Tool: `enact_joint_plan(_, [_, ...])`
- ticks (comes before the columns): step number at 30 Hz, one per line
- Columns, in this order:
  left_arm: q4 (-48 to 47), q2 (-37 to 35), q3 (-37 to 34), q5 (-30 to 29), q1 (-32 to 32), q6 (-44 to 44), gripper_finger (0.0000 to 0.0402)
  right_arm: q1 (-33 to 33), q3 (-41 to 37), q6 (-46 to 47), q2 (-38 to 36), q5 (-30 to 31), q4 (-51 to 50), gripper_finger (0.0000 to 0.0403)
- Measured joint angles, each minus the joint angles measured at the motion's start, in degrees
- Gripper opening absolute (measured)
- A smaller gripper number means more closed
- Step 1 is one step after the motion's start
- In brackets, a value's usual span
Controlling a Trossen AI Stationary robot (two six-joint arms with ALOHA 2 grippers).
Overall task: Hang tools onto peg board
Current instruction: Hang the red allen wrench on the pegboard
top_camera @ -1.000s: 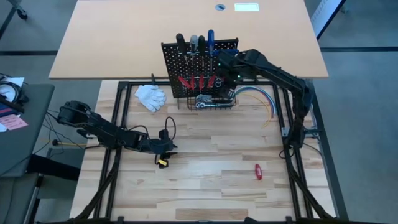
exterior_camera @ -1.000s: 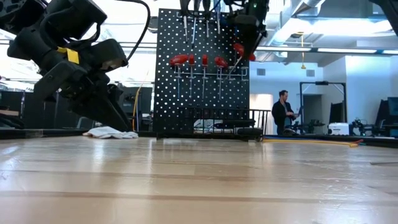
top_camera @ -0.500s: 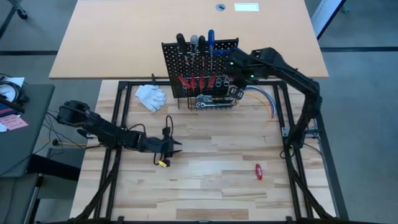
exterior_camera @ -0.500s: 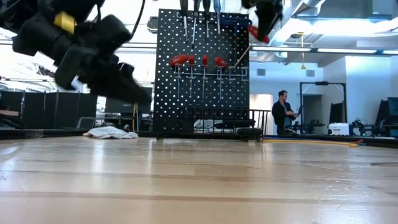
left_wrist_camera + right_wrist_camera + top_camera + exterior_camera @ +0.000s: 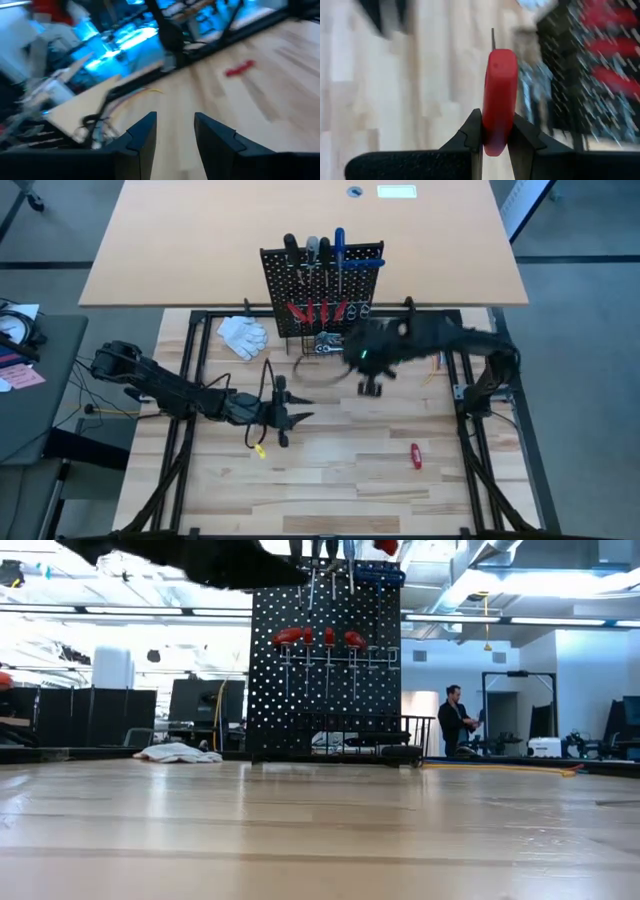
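Observation:
The black peg board (image 5: 322,290) stands at the table's far side, with screwdrivers along its top and red-handled ones (image 5: 325,638) hanging from its ring row. Another red tool (image 5: 415,456) lies flat on the table near the right. My right gripper (image 5: 371,386), blurred, is over the table in front of the board, shut on a red-handled screwdriver (image 5: 499,90). My left gripper (image 5: 293,418) hovers left of the table's centre, open with nothing between its fingers (image 5: 175,127). My right gripper pinches the red handle's butt end (image 5: 496,134) between its two fingers. The handle runs on past the fingertips and the thin shaft (image 5: 493,37) points away from the gripper. The fingers slant downward, and the screwdriver is lifted clear of the table and the board.
White gloves (image 5: 243,335) lie left of the board and a bundle of coloured cables (image 5: 432,345) curves to its right. A black wire basket (image 5: 335,345) sits at the board's base. A person (image 5: 458,723) stands in the room beyond. Bare wood lies across the near half.
My right gripper has swung away from the peg board toward the table's near side and centre, carrying the red-handled screwdriver with it. My left gripper has risen off the table, rolled and tipped up toward level, and shifted a little toward the right.

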Motion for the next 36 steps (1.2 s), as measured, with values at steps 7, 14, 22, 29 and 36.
enact_joint_plan(7, [-0.2, 0.0, 5.0, -5.0, -0.2, 3.5, 0.0125, 7.3, -0.1, -2.0, 5.4, -0.1, 4.1, 0.0059])
enact_joint_plan(14, [-1.3, 0.0, 6.7, -5.0, 0.2, 4.5, 0.0126, 7.7, -0.1, -5.1, 10.1, -0.1, 6.1, 0.0059])
enact_joint_plan(22, [-6.9, 0.8, 6.7, -4.9, 2.9, -1.1, 0.0119, 7.6, -0.1, -6.7, 10.6, -0.3, 9.7, 0.0059])
enact_joint_plan(29, [-7.1, 0.8, 6.6, -4.8, 3.2, -2.1, 0.0056, 7.6, -0.1, -6.7, 10.5, -0.6, 9.6, 0.0059])
enact_joint_plan(36, [-7.2, 0.8, 6.6, -4.8, 2.7, -3.5, 0.0005, 7.6, -0.1, -6.6, 10.5, -1.5, 9.6, 0.0063])
